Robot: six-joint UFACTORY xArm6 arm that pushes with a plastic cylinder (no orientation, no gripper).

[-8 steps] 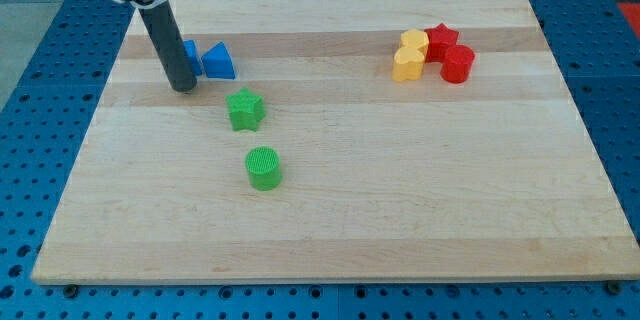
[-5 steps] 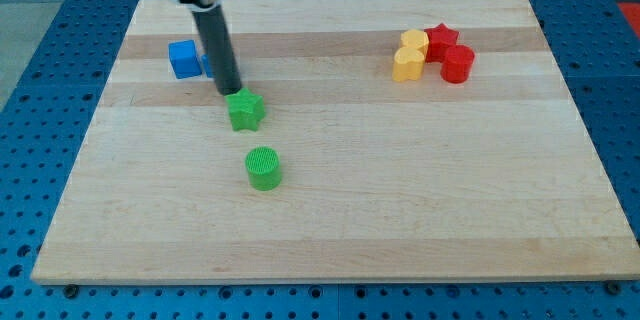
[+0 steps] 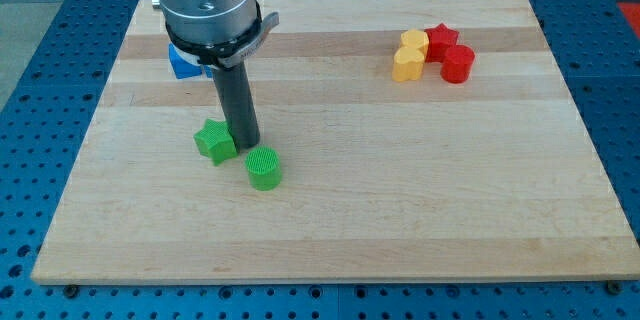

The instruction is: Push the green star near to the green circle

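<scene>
Blue perforated bench surrounds a light wooden counter that fills most of the frame.

No claw on this arm, so nothing is clenched or released: it ends in a straight dark rod under a grey cylindrical housing at upper left of the frame.

Rod's tip sits on the counter at left of centre, wedged between the two green blocks. Looks like it touches the right side of the green star. Whether it also touches the green circle I cannot tell; it's just above and left of it.

Green star lies left of the tip, flat on the counter. Green circle lies just to the star's lower right. The two are near each other, apart, with the rod's base in the gap at their upper side.

Blue block at upper left is mostly hidden behind the housing, only a corner shows, so its shape isn't readable.

Upper right of the frame: a tight cluster of four, well apart from the greens. Two yellow blocks, upper one and lower one, touching each other; shapes not clear. Red star sits just right of the upper yellow. Red cylinder sits below the red star, just beside the lower yellow.
</scene>
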